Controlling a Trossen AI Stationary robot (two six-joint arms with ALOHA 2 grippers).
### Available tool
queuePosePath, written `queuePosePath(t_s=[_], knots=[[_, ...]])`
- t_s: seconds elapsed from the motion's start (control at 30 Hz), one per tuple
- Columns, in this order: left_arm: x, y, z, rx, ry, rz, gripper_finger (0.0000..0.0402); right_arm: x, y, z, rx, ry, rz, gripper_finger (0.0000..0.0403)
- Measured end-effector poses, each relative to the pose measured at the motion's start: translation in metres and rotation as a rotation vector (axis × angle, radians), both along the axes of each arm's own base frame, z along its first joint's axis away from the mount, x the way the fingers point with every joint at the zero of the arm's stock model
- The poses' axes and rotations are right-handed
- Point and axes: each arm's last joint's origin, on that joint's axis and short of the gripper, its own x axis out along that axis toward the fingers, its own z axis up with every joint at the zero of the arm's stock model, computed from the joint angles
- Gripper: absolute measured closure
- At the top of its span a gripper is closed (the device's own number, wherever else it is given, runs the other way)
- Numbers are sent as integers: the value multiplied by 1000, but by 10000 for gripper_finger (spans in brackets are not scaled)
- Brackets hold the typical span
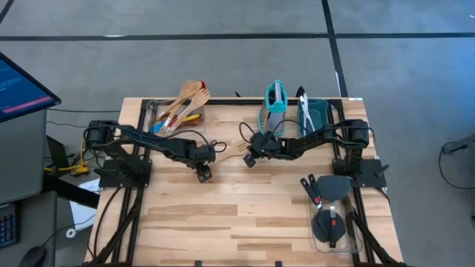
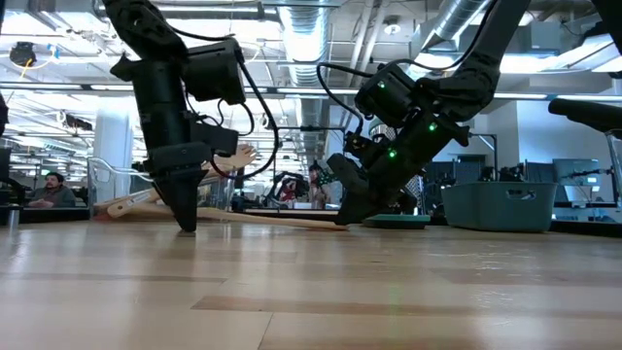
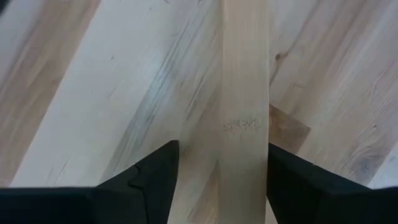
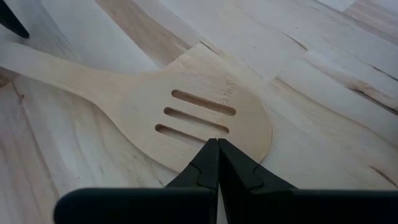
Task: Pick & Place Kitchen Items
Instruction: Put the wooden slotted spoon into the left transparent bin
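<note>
Here, at the middle of the light wooden plank table, you see a pale wooden slotted spatula lying flat, with its handle toward the left arm and its blade toward the right arm. Your left gripper points down at the table, and its two dark fingers stand apart, one on each side of the spatula handle; they hold nothing. In the left wrist view the handle passes between them with a gap on the left side only. Your right gripper is low over the blade end. Its fingers are pressed together, tip to tip, at the rim of the blade just beside the three slots, and they grip nothing. Whether the tips touch the wood, you cannot tell.

At the far left of the table a clear container holds several wooden spoons and coloured utensils. At the far right a teal box grater stands next to a teal rectangular bin. At the near right, black spatulas lie in another clear container.
</note>
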Motion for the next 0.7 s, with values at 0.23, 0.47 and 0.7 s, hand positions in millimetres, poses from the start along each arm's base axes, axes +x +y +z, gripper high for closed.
queuePosePath(t_s=[0.23, 0.47, 0.7], knots=[[0, -1, 7, 6, -38, 0, 230, 0, 0, 0, 0, 0, 0, 403], [5, -6, 8, 5, -95, -22, 298, 0, 0, 0, 0, 0, 0, 403], [7, -12, 9, 9, -109, -44, 341, 0, 0, 0, -1, -1, -1, 403]])
